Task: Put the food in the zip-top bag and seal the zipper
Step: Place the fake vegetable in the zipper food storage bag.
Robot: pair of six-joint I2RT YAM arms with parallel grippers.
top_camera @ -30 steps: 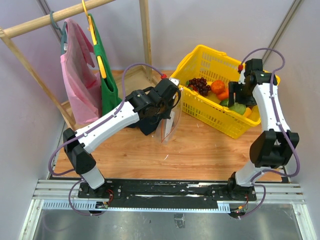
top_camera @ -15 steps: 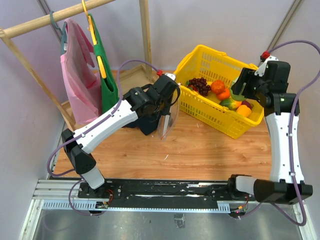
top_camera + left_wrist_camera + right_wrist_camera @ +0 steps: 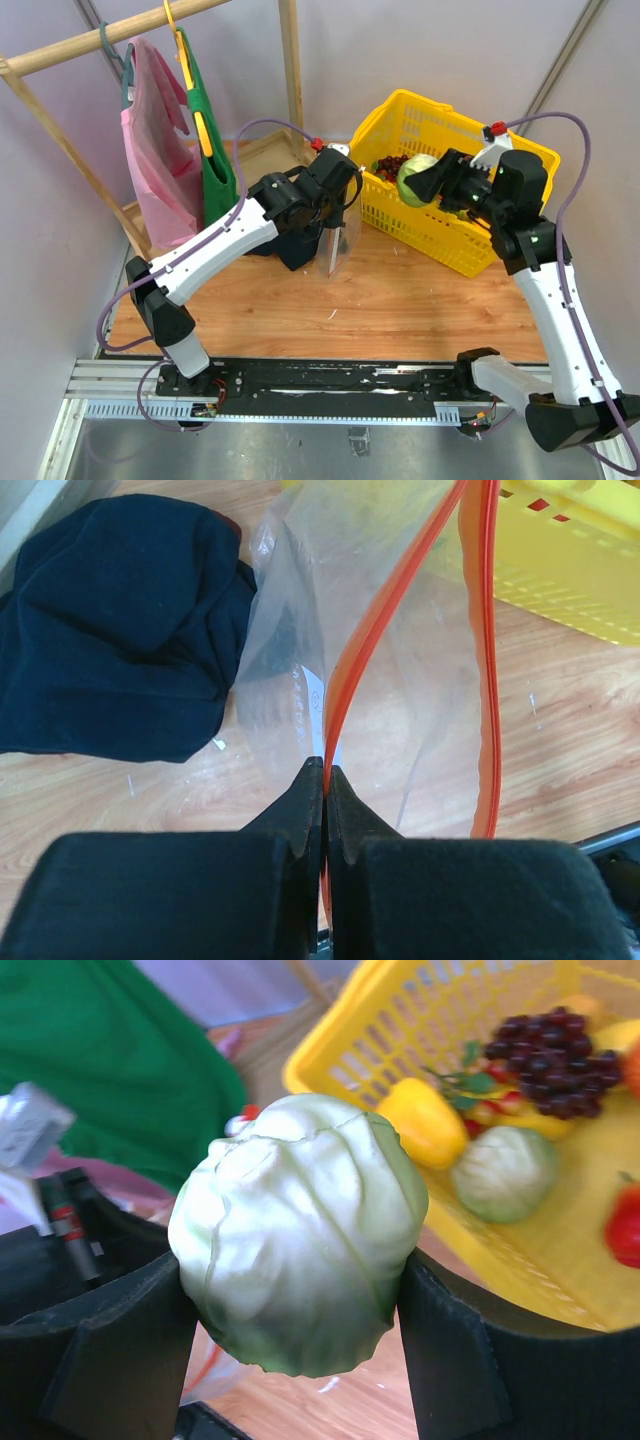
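My left gripper (image 3: 340, 205) is shut on the orange-red zipper (image 3: 375, 630) of the clear zip-top bag (image 3: 338, 240) and holds it up above the wooden table, mouth open. The bag also shows in the left wrist view (image 3: 400, 690). My right gripper (image 3: 425, 182) is shut on a pale green round cabbage (image 3: 415, 178), held in the air over the near left part of the yellow basket (image 3: 395, 112). In the right wrist view the cabbage (image 3: 300, 1230) fills the space between the fingers (image 3: 130, 1340). More food lies in the basket: purple grapes (image 3: 550, 1045), a yellow pepper (image 3: 425, 1120), another pale green round one (image 3: 505, 1172).
A dark blue cloth (image 3: 120, 630) lies on the table left of the bag. A wooden rack (image 3: 290, 70) at the back left holds a pink bag (image 3: 155, 160) and a green bag (image 3: 212, 140). The wooden table (image 3: 400, 300) runs between bag and arm bases.
My right arm lifted the pale green cabbage out of the basket and swung it left toward the bag. My left gripper kept its hold on the bag's zipper, shifting slightly.
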